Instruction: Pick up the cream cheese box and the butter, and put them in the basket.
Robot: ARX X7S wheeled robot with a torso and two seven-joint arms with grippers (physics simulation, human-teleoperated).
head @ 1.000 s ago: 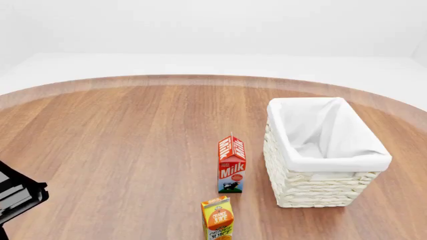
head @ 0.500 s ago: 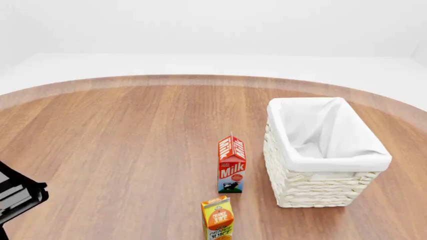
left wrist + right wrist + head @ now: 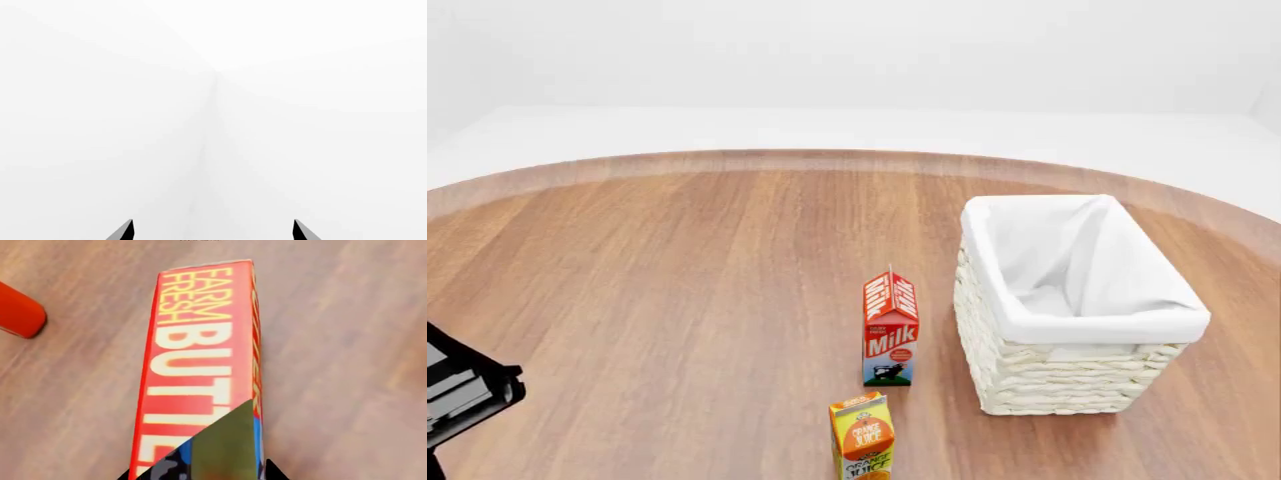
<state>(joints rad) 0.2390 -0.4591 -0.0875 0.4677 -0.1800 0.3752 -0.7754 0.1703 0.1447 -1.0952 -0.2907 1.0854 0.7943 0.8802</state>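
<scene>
The right gripper (image 3: pixel 203 472) hung close over the butter (image 3: pixel 200 365), which lay flat on the wooden desk (image 3: pixel 347 340) with its "FARM FRESH BUTTER" face up; whether the jaws were spread or pinching the box could not be told, since only their tips showed at the box's near end. A red object (image 3: pixel 20 310) sat near the butter, partly cut off. The left gripper (image 3: pixel 213 231) faced blank white, jaws spread, holding nothing. From the head, the basket (image 3: pixel 1054 375) stood on the desk with a milk carton (image 3: pixel 890 330) just beside it and a juice carton (image 3: pixel 864 435) nearer. The cream cheese was not visible.
</scene>
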